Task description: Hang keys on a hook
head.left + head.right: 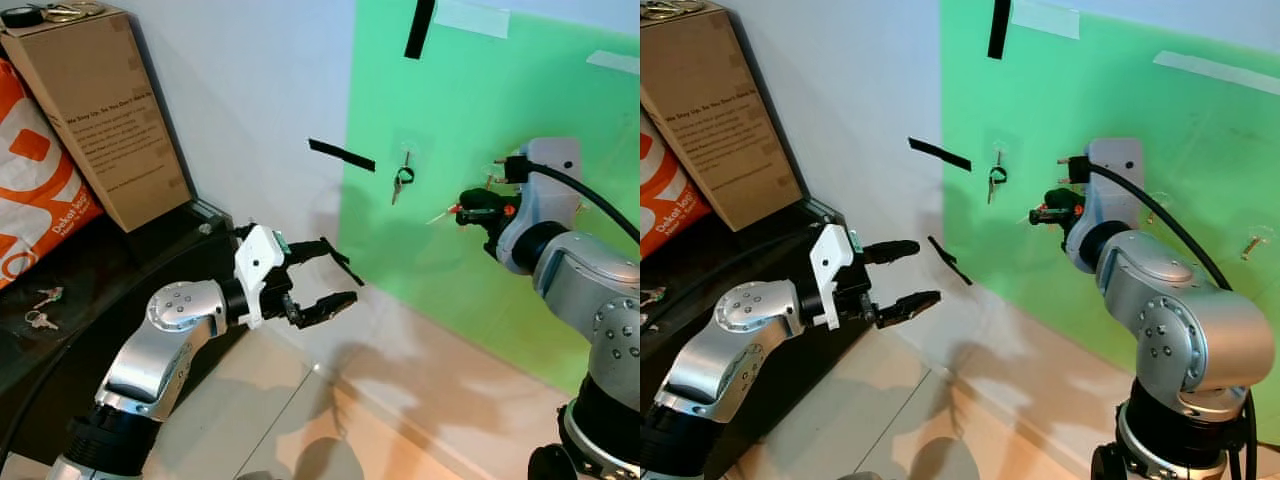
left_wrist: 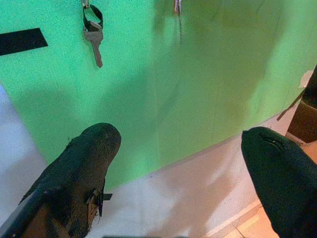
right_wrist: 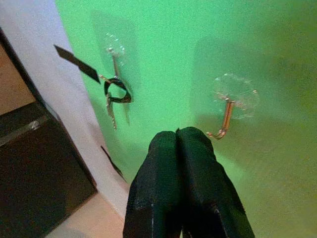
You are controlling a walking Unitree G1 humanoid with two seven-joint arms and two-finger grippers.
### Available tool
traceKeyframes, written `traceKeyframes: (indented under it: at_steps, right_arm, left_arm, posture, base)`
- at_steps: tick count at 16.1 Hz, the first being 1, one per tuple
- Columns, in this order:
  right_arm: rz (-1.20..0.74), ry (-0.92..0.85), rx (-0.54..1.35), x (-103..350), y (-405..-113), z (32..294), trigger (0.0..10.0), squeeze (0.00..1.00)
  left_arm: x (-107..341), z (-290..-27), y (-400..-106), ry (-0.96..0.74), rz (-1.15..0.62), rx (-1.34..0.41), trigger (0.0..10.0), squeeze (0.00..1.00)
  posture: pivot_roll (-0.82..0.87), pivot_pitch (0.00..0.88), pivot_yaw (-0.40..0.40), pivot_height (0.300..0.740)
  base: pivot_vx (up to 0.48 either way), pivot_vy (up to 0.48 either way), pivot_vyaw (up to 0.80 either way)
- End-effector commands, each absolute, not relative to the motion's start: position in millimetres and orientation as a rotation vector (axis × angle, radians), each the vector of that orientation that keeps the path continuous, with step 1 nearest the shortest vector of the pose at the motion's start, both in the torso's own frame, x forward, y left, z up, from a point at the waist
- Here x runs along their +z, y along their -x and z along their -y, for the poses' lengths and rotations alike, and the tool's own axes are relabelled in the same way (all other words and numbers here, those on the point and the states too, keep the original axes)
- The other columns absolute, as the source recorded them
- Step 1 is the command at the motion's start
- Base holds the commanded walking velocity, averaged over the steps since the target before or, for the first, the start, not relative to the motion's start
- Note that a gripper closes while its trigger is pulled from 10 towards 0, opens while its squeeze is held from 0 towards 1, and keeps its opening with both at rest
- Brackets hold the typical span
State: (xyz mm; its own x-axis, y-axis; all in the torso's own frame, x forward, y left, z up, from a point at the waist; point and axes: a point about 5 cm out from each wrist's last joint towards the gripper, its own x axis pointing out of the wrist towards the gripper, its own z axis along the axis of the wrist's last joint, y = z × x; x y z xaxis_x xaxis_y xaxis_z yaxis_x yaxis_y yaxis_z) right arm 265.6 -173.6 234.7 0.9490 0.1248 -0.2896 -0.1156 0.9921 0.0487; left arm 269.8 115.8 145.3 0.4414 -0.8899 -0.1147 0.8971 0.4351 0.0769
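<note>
On the green board [image 1: 500, 220], head views show a key [image 1: 401, 180] hanging from a hook, at ten o'clock from the right gripper [image 1: 478, 208]. Left wrist: left gripper [image 2: 181, 163] gapes empty. Right wrist: fingers [image 3: 163, 163] pressed together, empty hook [image 3: 225, 119] at one o'clock. The key looks light, stiff, slippery; grip its ring.

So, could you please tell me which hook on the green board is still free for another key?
The hook just ahead of the shut right pincer is bare. The one beside the black tape strip already carries a key. The left pincer hangs open lower down.
</note>
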Motion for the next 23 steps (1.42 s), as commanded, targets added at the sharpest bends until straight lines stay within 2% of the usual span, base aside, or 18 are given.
traceKeyframes:
  at_steps: [1, 4, 11, 16, 23]
  right_arm:
    - [-0.270, -0.048, 0.071, 240, -268, 181, 10.0, 0.00]
    - [-0.269, -0.102, 0.001, 241, -270, 191, 10.0, 0.00]
    - [-0.344, -0.173, 0.018, 230, -268, 188, 10.0, 0.00]
    - [-0.423, -0.235, -0.047, 215, -268, 193, 10.0, 0.00]
    - [-0.408, -0.194, -0.040, 211, -269, 190, 10.0, 0.00]
  left_arm:
    - [149, -116, -272, -0.156, -0.055, -1.122, 10.0, 0.00]
    - [149, -116, -272, -0.157, -0.054, -1.124, 10.0, 0.00]
    - [148, -115, -270, -0.157, -0.053, -1.128, 10.0, 0.00]
    - [148, -115, -269, -0.158, -0.054, -1.129, 10.0, 0.00]
    - [149, -115, -270, -0.160, -0.050, -1.124, 10.0, 0.00]
  posture:
    - [-0.08, 0.000, 0.015, 0.740]
    - [-0.08, 0.000, 0.015, 0.740]
    - [-0.08, 0.000, 0.009, 0.740]
    - [-0.08, 0.000, 0.006, 0.740]
    - [-0.07, 0.000, 0.004, 0.740]
  base:
    - [0.000, 0.000, 0.00]
    - [0.000, 0.000, 0.00]
    - [0.000, 0.000, 0.00]
    - [0.000, 0.000, 0.00]
    - [0.000, 0.000, 0.00]
